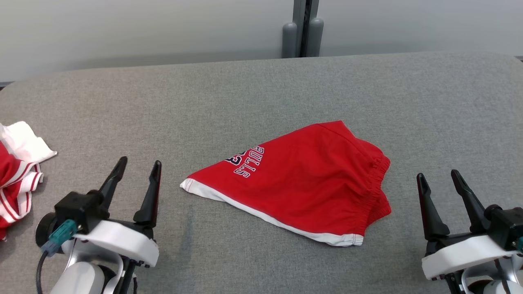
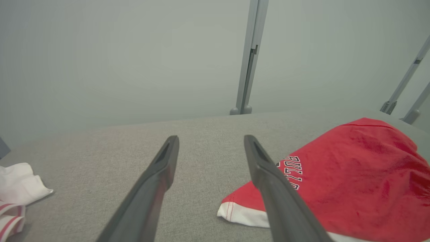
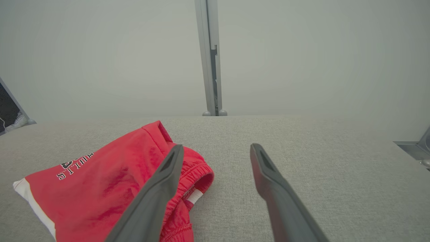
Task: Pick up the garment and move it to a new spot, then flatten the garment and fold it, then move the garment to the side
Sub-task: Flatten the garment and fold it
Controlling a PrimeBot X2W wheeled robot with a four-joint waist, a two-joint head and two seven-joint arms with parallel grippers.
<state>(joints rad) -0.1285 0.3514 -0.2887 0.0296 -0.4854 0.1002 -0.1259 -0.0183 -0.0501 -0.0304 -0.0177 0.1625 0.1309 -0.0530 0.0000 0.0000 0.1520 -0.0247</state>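
- Light was soft, even and fairly bright in all three views.
- The red shorts with a white hem [image 1: 310,179] cast only a thin, faint shadow on the grey fabric-covered table [image 1: 261,90].
- The left wrist view tilted the grey metal posts [image 2: 404,80] at its edge.
- The left gripper [image 2: 211,137] and the right gripper [image 3: 216,146] looked soft near the lens.

1. Bare across the far half of the grey fabric-covered tabletop [image 1: 261,90], and just ahead of the right gripper [image 1: 437,174].
2. Blocked mid-table by flat red shorts with white hem [image 1: 302,183], touching neither gripper.
3. Crowded at the left edge by crumpled red-and-white cloth [image 1: 16,171], near the left gripper [image 1: 139,162].
4. Bounded behind by a grey upright post [image 1: 302,28].
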